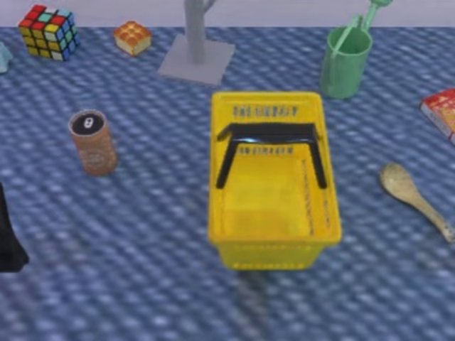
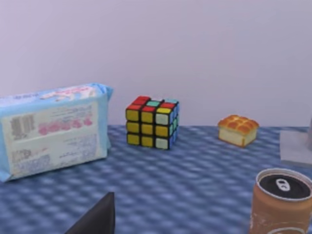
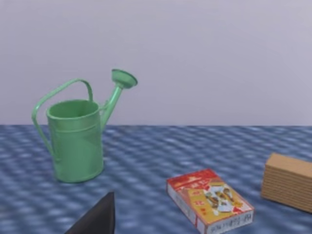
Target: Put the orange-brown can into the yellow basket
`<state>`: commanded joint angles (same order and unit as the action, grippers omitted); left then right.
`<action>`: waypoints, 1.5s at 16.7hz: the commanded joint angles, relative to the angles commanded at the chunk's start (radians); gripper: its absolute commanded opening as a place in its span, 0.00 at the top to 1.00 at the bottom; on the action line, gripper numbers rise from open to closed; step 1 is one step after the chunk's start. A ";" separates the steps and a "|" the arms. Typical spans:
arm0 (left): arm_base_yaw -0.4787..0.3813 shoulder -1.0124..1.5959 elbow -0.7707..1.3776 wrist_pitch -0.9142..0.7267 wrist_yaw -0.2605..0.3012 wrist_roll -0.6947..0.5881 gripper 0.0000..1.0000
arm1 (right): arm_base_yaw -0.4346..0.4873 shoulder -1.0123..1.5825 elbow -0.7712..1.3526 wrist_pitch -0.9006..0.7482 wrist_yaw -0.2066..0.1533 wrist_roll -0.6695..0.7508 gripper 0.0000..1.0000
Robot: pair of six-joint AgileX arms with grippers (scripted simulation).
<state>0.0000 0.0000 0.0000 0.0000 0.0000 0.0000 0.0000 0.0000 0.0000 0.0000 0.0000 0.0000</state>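
Note:
The orange-brown can [image 1: 92, 142] stands upright on the blue cloth at the left, its black top with a white mark facing up; the left wrist view shows the can [image 2: 281, 204] close by. The yellow basket [image 1: 226, 213] sits in the middle with its black handle [image 1: 270, 133] folded across the far half, and nothing lies inside it. My left arm [image 1: 10, 238] shows as a dark shape at the left edge, nearer than the can and apart from it. My right arm is out of the top view; only a dark tip of its gripper [image 3: 97, 220] shows in the right wrist view.
Along the back stand a Rubik's cube [image 1: 48, 32], a bread bun [image 1: 132, 37], a grey stand [image 1: 195, 53] and a green watering can [image 1: 346, 60]. At the right lie a red card box [image 1: 442, 110] and a wooden spoon [image 1: 412, 195]. A blue tissue pack [image 2: 51, 129] lies far left.

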 joint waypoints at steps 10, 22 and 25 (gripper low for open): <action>-0.037 0.375 0.355 -0.240 0.003 0.124 0.00 | 0.000 0.000 0.000 0.000 0.000 0.000 0.00; -0.138 1.690 1.437 -0.987 0.004 0.479 0.00 | 0.000 0.000 0.000 0.000 0.000 0.000 0.00; -0.157 1.958 1.669 -1.132 0.003 0.552 0.00 | 0.000 0.000 0.000 0.000 0.000 0.000 0.00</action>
<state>-0.1569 1.9575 1.6694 -1.1319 0.0034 0.5521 0.0000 0.0000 0.0000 0.0000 0.0000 0.0000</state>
